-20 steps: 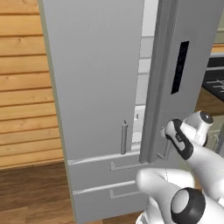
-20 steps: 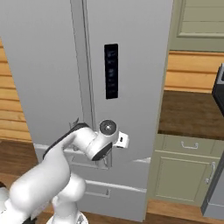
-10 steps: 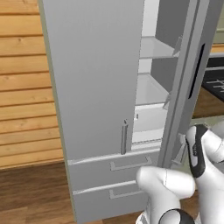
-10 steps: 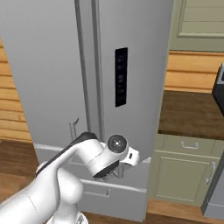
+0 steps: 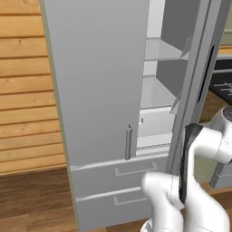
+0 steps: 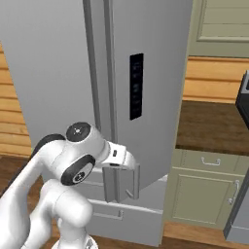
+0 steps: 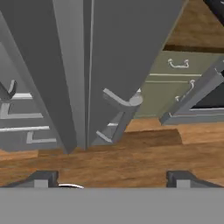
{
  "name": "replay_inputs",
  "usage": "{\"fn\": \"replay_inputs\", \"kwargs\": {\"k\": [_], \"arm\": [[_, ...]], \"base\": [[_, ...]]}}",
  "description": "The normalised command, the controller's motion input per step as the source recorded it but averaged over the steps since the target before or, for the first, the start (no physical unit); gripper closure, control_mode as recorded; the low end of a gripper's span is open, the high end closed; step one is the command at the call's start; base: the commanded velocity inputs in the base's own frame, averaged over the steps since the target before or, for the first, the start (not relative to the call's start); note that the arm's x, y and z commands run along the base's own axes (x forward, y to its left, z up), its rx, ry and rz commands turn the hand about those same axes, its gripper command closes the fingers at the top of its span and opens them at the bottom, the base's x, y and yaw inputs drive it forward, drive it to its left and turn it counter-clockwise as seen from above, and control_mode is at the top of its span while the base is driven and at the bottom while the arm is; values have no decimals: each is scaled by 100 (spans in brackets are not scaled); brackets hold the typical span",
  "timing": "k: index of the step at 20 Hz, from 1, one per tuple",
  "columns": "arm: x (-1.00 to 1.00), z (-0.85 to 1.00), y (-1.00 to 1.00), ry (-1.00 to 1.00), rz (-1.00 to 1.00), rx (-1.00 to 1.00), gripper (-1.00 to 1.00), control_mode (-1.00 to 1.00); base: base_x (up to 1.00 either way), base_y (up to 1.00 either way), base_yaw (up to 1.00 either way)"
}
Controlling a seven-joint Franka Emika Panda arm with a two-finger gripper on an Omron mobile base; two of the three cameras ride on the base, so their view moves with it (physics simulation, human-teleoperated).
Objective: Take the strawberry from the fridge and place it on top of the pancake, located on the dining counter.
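Observation:
The fridge [image 5: 95,90] stands in front of me, its left door closed and its right door [image 6: 151,73] swung partly out. Grey inner shelves [image 5: 158,93] show through the gap, and no red berry is visible on them. My gripper [image 6: 122,181] hangs near the upper end of the right door's bar handle [image 6: 110,97]. In the hand view my gripper [image 7: 112,177] is open, its tips far apart with nothing between them, and the handle lies ahead of them. The pancake and the dining counter are out of view.
Two bottom drawers [image 5: 118,181] sit below the doors. Olive-green base cabinets [image 6: 209,194] under a dark wooden top [image 6: 214,121] stand right of the fridge. A wood-plank wall [image 5: 25,90] is on the left, with wooden floor [image 5: 31,204] below.
The right fridge door has swung further out, so more of the inner shelves shows. My arm and hand have moved right and outward along with the door's handle.

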Motion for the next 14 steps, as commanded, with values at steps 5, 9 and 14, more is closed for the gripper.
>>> {"fn": "replay_inputs", "kwargs": {"k": [5, 9, 14], "arm": [[27, 56, 100, 43, 0, -62, -100, -100], [63, 36, 87, 52, 0, -56, -100, -100], [95, 0, 17, 54, 0, -44, -100, -100]], "base": [[0, 0, 0], [0, 0, 0], [0, 0, 0]]}}
